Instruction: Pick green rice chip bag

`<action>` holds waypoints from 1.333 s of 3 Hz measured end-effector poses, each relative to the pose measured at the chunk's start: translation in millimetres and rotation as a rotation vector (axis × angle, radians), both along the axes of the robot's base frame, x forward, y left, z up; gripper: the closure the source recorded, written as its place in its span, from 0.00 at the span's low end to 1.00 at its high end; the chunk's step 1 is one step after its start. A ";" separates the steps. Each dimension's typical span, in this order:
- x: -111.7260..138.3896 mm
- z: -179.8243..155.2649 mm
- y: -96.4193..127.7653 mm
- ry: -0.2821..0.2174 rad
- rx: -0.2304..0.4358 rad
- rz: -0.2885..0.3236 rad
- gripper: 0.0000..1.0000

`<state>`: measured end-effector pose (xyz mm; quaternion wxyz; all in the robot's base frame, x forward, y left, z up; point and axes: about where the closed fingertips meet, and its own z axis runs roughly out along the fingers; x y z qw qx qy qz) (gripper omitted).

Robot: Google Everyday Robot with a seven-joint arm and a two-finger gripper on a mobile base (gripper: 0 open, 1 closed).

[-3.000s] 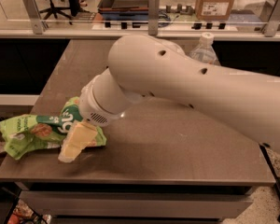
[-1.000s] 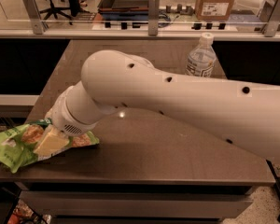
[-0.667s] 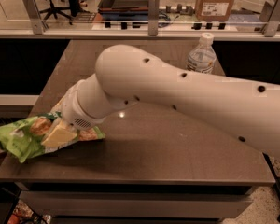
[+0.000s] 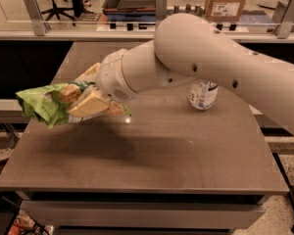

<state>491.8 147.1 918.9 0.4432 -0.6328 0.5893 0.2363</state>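
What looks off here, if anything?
Nothing much. The bag is crumpled and hangs clear of the table, clamped in the tool near the left edge, with its shadow below. The bottle stands upright behind the arm. No spill.

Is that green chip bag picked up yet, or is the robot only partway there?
The grab looks done: the gripper is shut on the green rice chip bag, near the table's left edge. The bag hangs clear of the table, its shadow lying underneath. In hand: holding it aloft. Probably little is left, perhaps only carrying it off.
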 end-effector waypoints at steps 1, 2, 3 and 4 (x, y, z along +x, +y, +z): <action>12.7 35.8 -6.1 -0.080 0.039 0.019 1.00; 17.2 66.6 -11.8 -0.153 0.112 0.037 1.00; 10.7 91.8 -16.2 -0.231 0.163 0.056 1.00; 10.6 91.9 -16.0 -0.231 0.163 0.056 1.00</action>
